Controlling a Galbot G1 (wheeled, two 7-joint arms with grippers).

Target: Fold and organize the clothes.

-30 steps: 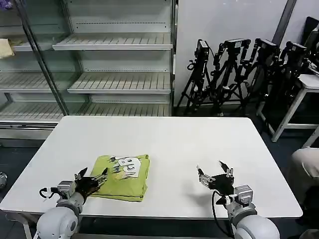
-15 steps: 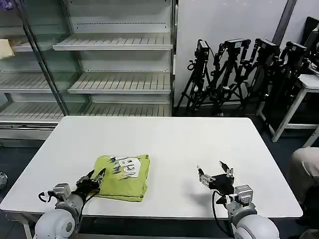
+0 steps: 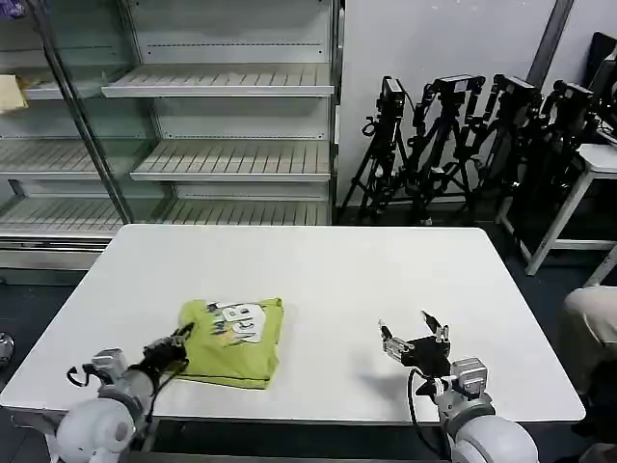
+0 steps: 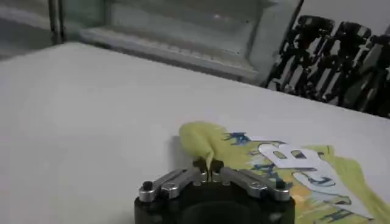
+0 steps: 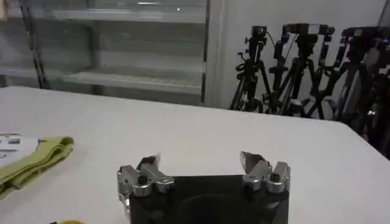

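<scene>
The clothes are one lime yellow-green T-shirt (image 3: 231,338) with a white and blue print, folded into a small block on the white table (image 3: 318,270) at the front left. My left gripper (image 3: 179,340) is at the shirt's left edge, shut on a pinch of the fabric; in the left wrist view that gripper (image 4: 208,168) clamps a raised yellow-green fold of the T-shirt (image 4: 292,176). My right gripper (image 3: 413,335) hovers open near the front right of the table, nothing between its fingers. The right wrist view shows that gripper (image 5: 201,162) open and the folded shirt's edge (image 5: 33,159) far off to the side.
Empty metal shelving (image 3: 212,125) stands behind the table. Camera tripods (image 3: 463,145) cluster at the back right beside a second white table (image 3: 598,164). A person's knee (image 3: 590,333) shows at the right edge. The middle and back of the table are bare.
My left gripper went from open beside the shirt to shut on its left edge and pulled back toward the front left. The shirt slid slightly left with it. The right arm stayed put.
</scene>
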